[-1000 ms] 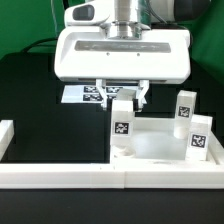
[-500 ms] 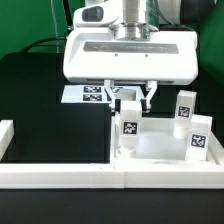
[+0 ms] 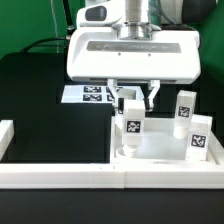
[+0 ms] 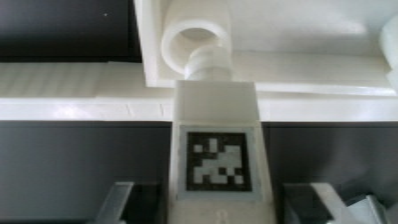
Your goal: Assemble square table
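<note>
— Square table top (image 3: 160,150): where is it?
— On the black table (image 3: 50,110), against the white border bar (image 3: 110,177), at the exterior view's right.
— And the gripper (image 3: 133,98)?
— Closed on a tagged leg (image 3: 132,128), held upright over the top's near corner socket (image 4: 198,45). Two more legs (image 3: 183,108) stand at the far right; the marker board (image 3: 88,94) lies behind.

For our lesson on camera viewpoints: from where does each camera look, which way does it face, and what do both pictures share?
Exterior view: off the arm, above the table, facing the pincer over the square table top; the wrist housing shows.
Wrist view: on the wrist, looking down along the held leg toward a corner socket; fingertips show.
Shared: the leg and the table top.
</note>
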Robot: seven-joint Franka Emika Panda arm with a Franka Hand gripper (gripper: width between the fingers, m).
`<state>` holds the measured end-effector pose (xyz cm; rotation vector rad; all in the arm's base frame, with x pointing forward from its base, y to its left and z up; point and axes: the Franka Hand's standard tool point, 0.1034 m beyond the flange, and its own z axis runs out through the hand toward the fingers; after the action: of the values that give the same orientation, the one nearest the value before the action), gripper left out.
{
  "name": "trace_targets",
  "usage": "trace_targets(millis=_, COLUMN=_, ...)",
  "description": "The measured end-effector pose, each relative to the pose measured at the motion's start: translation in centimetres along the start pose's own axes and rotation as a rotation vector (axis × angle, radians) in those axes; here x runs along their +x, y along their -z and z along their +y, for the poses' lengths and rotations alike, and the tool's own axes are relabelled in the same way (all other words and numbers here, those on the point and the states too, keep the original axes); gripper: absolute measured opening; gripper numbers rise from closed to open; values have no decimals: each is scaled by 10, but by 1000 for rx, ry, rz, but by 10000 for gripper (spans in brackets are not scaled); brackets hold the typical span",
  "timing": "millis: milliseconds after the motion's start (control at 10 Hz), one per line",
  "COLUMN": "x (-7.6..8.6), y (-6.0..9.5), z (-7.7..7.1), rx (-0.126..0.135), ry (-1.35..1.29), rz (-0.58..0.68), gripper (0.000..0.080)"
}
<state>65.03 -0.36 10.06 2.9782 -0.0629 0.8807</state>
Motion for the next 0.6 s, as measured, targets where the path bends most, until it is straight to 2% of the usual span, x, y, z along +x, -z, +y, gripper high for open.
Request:
trace_targets(millis=500, x=0, y=0, z=-1, rx=2, ry=0, rz=-3, gripper=288)
trace_targets(millis=600, x=4, y=5, z=3, rx=8, ry=-5, rz=-10, gripper=288)
